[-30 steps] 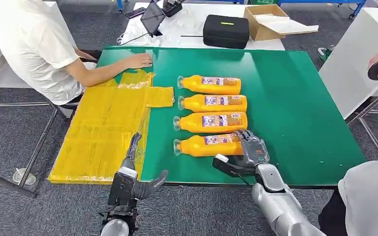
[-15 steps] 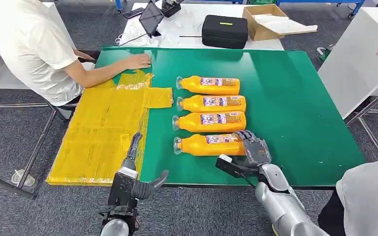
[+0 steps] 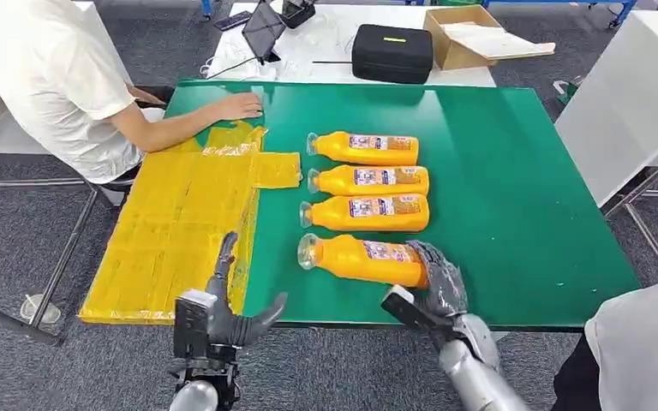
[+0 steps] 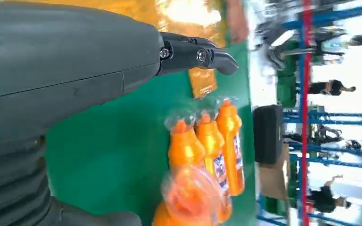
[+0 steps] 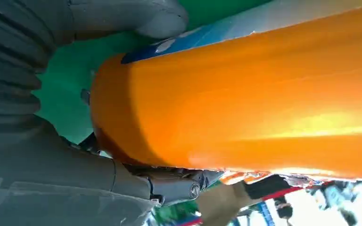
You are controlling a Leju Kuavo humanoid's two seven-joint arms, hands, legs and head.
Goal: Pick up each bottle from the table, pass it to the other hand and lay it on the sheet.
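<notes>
Head view. My right hand (image 3: 435, 287) grips the base end of the nearest bottle (image 3: 365, 259), which is being lifted, slightly skewed, at the near edge of the green table (image 3: 514, 188), its capped neck pointing toward the yellow sheet (image 3: 180, 231). Three more bottles (image 3: 364, 181) lie side by side just beyond it — parallel, necks toward the sheet. My left hand (image 3: 223, 312) hangs at the table's near edge beside the sheet, fingers apart, holding nothing. A person (image 3: 60, 81) sits at the far left with a hand resting on the table by the sheet's far end.

Left wrist view. My left hand (image 4: 66, 70) is empty, one dark finger extended over the green surface; the bottles (image 4: 217, 146) lie ahead.

Right wrist view. My right hand (image 5: 75, 155) is clamped on the orange bottle (image 5: 245, 99) — thumb over one side, fingers under the other.
</notes>
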